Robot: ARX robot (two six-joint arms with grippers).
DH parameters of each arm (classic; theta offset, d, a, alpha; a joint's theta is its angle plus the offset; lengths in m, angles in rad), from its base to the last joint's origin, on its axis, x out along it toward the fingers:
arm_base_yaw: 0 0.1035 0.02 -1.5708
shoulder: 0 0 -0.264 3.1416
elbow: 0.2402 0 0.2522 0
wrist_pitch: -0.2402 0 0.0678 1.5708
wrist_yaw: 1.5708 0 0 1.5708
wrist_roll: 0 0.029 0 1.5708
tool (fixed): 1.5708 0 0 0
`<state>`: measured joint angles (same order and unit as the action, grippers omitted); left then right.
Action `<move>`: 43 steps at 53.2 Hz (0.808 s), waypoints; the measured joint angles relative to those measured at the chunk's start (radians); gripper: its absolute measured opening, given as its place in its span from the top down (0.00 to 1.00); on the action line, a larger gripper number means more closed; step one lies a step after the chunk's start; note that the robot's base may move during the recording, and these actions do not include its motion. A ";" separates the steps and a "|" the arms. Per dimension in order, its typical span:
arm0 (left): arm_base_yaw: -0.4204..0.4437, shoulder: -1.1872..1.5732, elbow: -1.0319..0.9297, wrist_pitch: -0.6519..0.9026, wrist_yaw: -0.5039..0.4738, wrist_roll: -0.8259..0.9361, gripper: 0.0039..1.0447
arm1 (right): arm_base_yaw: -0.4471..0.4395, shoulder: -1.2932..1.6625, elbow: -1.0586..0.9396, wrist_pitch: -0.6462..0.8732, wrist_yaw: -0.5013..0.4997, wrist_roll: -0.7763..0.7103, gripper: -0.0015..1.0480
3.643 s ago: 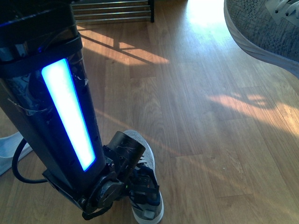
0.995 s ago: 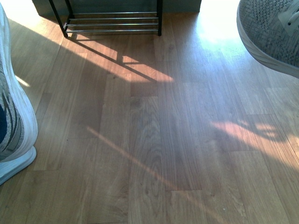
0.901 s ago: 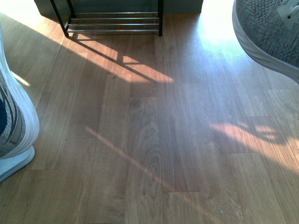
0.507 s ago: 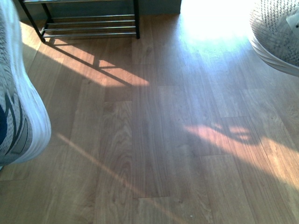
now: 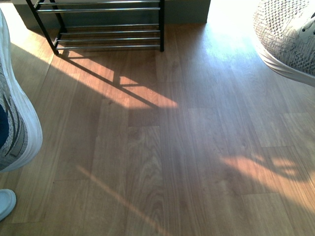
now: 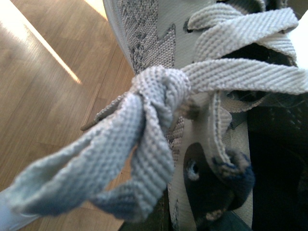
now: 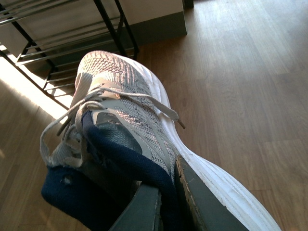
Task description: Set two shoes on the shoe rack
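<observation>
R gripper [image 7: 166,209] clamps R shoe [image 7: 120,82] collar; L gripper [image 6: 159,222] near-hidden by L shoe [image 6: 144,43], grip can't tell.

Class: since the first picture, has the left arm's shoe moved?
Yes. The shoe then lay on the floor; now it hangs lifted off it, at the front view's left edge.

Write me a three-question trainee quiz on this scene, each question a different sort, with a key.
1. Multiple choice: the right hand grips the right shoe by its A) toe B) heel collar C) laces.
2. True or false: the left shoe is set down, sole flat.
3. Fill in: the shoe rack holds ___ shoes on its visible tiers.
Key: 1 B. 2 False: it hangs above the floor. 3 No.
</observation>
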<state>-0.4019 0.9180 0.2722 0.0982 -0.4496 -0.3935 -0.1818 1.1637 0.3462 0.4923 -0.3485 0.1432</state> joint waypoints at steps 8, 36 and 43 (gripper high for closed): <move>0.000 0.000 0.000 0.000 0.002 0.001 0.98 | 0.002 0.000 0.000 0.000 -0.002 0.000 0.94; 0.001 0.000 0.000 0.000 0.004 0.000 0.98 | 0.000 -0.001 -0.002 -0.001 0.003 0.000 0.94; 0.001 0.000 0.000 0.000 0.001 0.000 0.98 | 0.001 0.000 -0.002 -0.001 -0.001 0.000 0.94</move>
<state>-0.4011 0.9180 0.2722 0.0982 -0.4484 -0.3935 -0.1806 1.1633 0.3439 0.4915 -0.3496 0.1436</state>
